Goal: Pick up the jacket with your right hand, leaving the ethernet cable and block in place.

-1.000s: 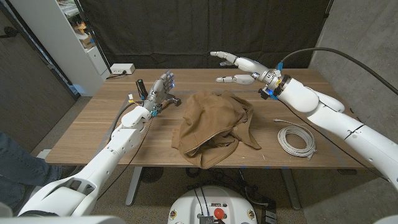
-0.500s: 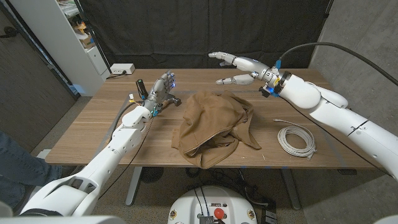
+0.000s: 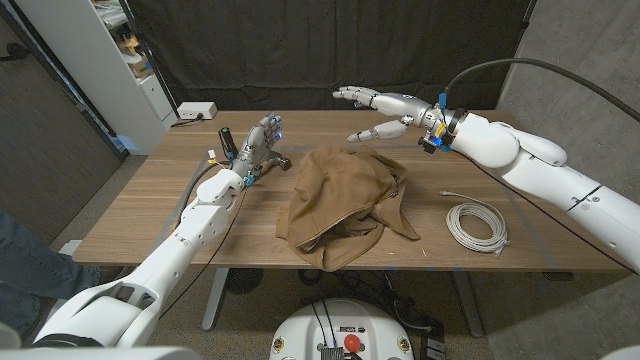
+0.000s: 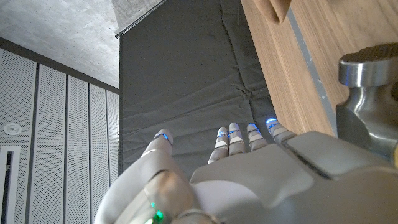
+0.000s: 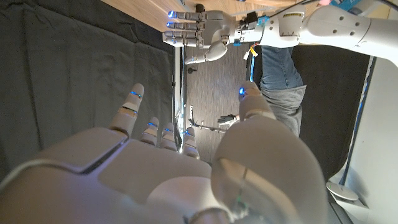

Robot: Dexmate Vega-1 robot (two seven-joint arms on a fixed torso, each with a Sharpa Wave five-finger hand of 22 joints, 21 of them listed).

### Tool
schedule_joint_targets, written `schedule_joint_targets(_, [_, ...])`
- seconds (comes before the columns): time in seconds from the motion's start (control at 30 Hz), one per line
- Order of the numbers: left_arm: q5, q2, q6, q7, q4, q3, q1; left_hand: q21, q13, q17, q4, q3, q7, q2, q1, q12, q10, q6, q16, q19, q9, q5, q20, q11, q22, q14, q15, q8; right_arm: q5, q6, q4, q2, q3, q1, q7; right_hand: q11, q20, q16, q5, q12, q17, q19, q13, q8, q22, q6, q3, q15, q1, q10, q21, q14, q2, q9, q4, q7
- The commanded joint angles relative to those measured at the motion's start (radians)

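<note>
A crumpled brown jacket [image 3: 343,203] lies in the middle of the wooden table [image 3: 160,215]. The white ethernet cable [image 3: 477,224] is coiled to its right, apart from it. My right hand [image 3: 384,112] hovers open above the table's far side, just beyond the jacket's back edge, fingers spread and holding nothing; its palm side also shows in the right wrist view [image 5: 168,171]. My left hand [image 3: 257,150] stands open and upright left of the jacket, and it also appears in the right wrist view [image 5: 198,29]. The left wrist view has that hand [image 4: 249,174] beside the table edge [image 4: 311,74].
A small dark upright object [image 3: 227,137] and bits of wire stand just left of my left hand. A white box [image 3: 197,111] sits at the table's back left corner. A shelf unit [image 3: 130,50] stands left of the table. A person's jeans [image 3: 20,262] show at the left edge.
My right forearm has risen a little and the hand has turned slightly over the jacket's far side, still holding nothing. The left hand and the jacket have not moved.
</note>
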Motion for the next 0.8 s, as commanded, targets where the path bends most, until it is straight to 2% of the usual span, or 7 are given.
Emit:
schedule_joint_targets(0.03, [0.003, -0.001, 0.008, -0.001, 0.005, 0.004, -0.006, 0.001, 0.0, 0.002, -0.007, -0.001, 0.001, 0.007, 0.004, -0.004, -0.003, 0.008, 0.002, -0.002, 0.004, -0.006, 0.004, 0.003, 0.004, -0.001, 0.007, 0.001, -0.037, -0.051, -0.036, -0.016, -0.015, 0.029, 0.061, 0.002, 0.002, -0.001, 0.012, 0.001, 0.001, -0.016, 0.0, -0.003, 0.003, -0.018, -0.005, 0.008, -0.005, -0.02, -0.002, -0.015, -0.015, 0.003, 0.008, -0.001])
schedule_joint_targets(0.27, [0.005, -0.001, 0.01, -0.002, 0.008, 0.006, -0.011, 0.001, 0.0, 0.002, -0.007, -0.001, 0.001, 0.007, 0.003, -0.004, -0.003, 0.009, 0.002, -0.002, 0.004, -0.006, 0.006, 0.002, 0.004, -0.002, 0.009, 0.002, -0.055, -0.068, -0.044, -0.017, -0.024, 0.047, 0.088, 0.011, 0.002, 0.001, 0.025, 0.003, 0.001, -0.023, 0.0, -0.008, 0.004, -0.044, -0.015, 0.018, -0.011, -0.036, 0.002, -0.027, -0.027, 0.002, 0.012, 0.005])
schedule_joint_targets(0.5, [0.005, -0.004, 0.012, -0.002, 0.013, 0.007, -0.014, 0.0, 0.0, 0.002, -0.008, -0.002, 0.001, 0.008, 0.003, -0.004, -0.004, 0.011, 0.002, -0.003, 0.004, -0.006, 0.009, 0.001, 0.004, -0.003, 0.012, 0.002, -0.077, -0.078, -0.054, -0.015, -0.039, 0.071, 0.123, 0.018, 0.002, 0.007, 0.047, 0.003, 0.0, -0.018, -0.001, -0.015, 0.007, -0.107, -0.027, 0.032, -0.014, -0.063, 0.011, -0.034, -0.037, 0.001, 0.018, 0.016])
schedule_joint_targets(0.63, [0.006, -0.004, 0.011, 0.0, 0.012, 0.007, -0.013, 0.001, 0.0, 0.003, -0.009, -0.002, 0.0, 0.008, 0.002, -0.005, -0.004, 0.012, 0.002, -0.002, 0.004, -0.006, 0.014, 0.001, 0.004, -0.004, 0.014, 0.002, -0.084, -0.079, -0.061, -0.012, -0.046, 0.084, 0.141, 0.023, 0.002, 0.008, 0.055, 0.003, -0.001, -0.014, -0.002, -0.016, 0.007, -0.126, -0.031, 0.036, -0.012, -0.074, 0.014, -0.037, -0.039, 0.001, 0.018, 0.014])
schedule_joint_targets(0.8, [0.009, -0.005, 0.01, 0.006, 0.009, 0.007, -0.011, 0.002, 0.0, 0.003, -0.009, -0.003, 0.0, 0.009, 0.001, -0.005, -0.004, 0.014, 0.002, 0.0, 0.004, -0.006, 0.022, 0.001, 0.004, -0.005, 0.018, 0.002, -0.093, -0.075, -0.064, -0.006, -0.055, 0.101, 0.161, 0.032, 0.002, 0.01, 0.073, 0.006, -0.003, -0.002, -0.003, -0.019, 0.008, -0.186, -0.04, 0.041, -0.009, -0.093, 0.019, -0.044, -0.042, 0.001, 0.021, 0.038])
